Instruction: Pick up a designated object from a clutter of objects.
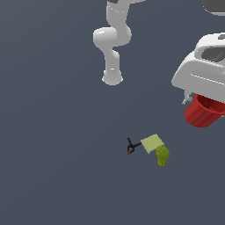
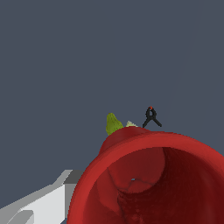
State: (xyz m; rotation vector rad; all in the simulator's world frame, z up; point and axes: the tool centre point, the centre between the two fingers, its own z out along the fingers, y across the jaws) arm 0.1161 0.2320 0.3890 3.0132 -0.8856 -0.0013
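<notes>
The red cup point(image 1: 203, 113) is being held aloft, gripped by the fingers point(image 2: 39, 204), well apart from the black clamp point(image 1: 130, 146), yellow-green square point(image 1: 152, 143) and olive-green lump point(image 1: 162, 155).

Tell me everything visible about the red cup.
The red cup is round, smooth and plastic-looking, with a thick rim and a hollow, empty inside, seen close in the wrist view. It hangs tilted under the white claw at the exterior view's right, off the floor and well apart from the clamp, square and green lump. Only the claw touches it; the fingers are mostly hidden.
</notes>
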